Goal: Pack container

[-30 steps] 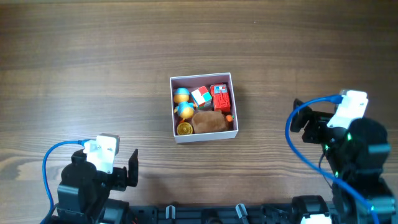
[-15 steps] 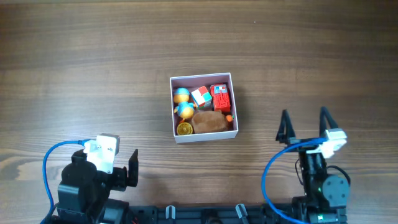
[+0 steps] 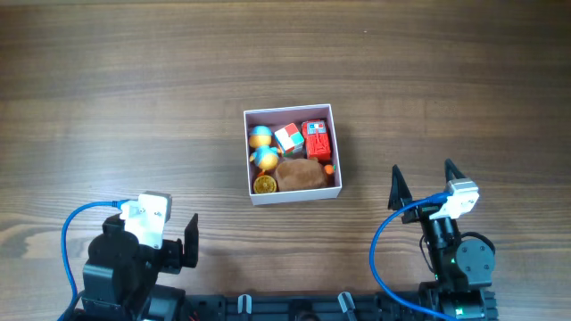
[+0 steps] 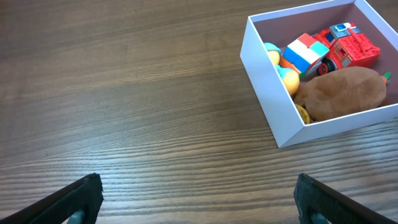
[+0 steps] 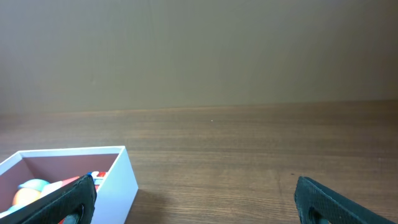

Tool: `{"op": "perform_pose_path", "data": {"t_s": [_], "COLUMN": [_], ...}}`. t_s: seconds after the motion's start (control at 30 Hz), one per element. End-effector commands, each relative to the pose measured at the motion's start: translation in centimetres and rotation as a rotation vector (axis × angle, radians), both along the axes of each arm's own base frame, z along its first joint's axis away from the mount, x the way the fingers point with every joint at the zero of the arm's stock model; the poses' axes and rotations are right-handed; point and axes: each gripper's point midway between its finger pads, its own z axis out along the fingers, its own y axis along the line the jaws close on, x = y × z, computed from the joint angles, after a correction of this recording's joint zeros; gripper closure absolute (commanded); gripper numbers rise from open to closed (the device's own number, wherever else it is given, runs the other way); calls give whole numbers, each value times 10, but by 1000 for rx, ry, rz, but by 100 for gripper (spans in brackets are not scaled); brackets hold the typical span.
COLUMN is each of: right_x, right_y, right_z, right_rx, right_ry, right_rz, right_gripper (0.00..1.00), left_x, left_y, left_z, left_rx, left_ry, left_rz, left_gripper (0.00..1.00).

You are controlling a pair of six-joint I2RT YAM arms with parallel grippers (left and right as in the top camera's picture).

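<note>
The container [image 3: 248,187], a square white box with a dusty pink interior, sits mid-table. It holds several toys: a red block toy [image 3: 317,140], a red-white-blue cube [image 3: 287,138], two blue-orange balls [image 3: 260,135], a brown plush [image 3: 300,175] and a yellow ring [image 3: 264,185]. It also shows in the left wrist view [image 4: 273,99] and the right wrist view [image 5: 118,180]. My left gripper [image 3: 169,245] is open and empty at the front left [image 4: 199,199]. My right gripper [image 3: 423,185] is open and empty at the front right of the container [image 5: 196,199].
The wooden table [image 3: 134,89] spreads around the container on all sides. A blue cable [image 3: 71,227] loops by the left arm and another [image 3: 379,241] by the right arm. A plain wall [image 5: 199,50] stands behind the table.
My right arm has drawn back toward the front edge and turned its open fingers toward the table's back. The left arm and the container have not moved.
</note>
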Motion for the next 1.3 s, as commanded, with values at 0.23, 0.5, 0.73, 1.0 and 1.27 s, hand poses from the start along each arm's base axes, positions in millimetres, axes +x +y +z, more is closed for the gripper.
{"op": "perform_pose_path", "data": {"t_s": [0.23, 0.5, 0.73, 1.0, 1.27], "right_x": [-1, -1, -1, 0, -1], "right_y": [4, 4, 4, 4, 4], "right_z": [0, 0, 0, 0, 0], "right_rx": [11, 11, 11, 11, 10], "right_ry": [0, 0, -1, 0, -1], "right_rz": [21, 21, 21, 20, 21], "right_gripper": [0, 0, 0, 0, 0], "left_x": [-1, 24, 73, 82, 82], "left_y": [2, 1, -8, 23, 16], "left_z": [0, 9, 27, -43, -42], "left_rx": [15, 33, -63, -271, -271], "left_ry": [-7, -324, -790, -581, -580], "left_rz": [0, -39, -73, 204, 168], "left_gripper": [0, 0, 0, 0, 0]}}
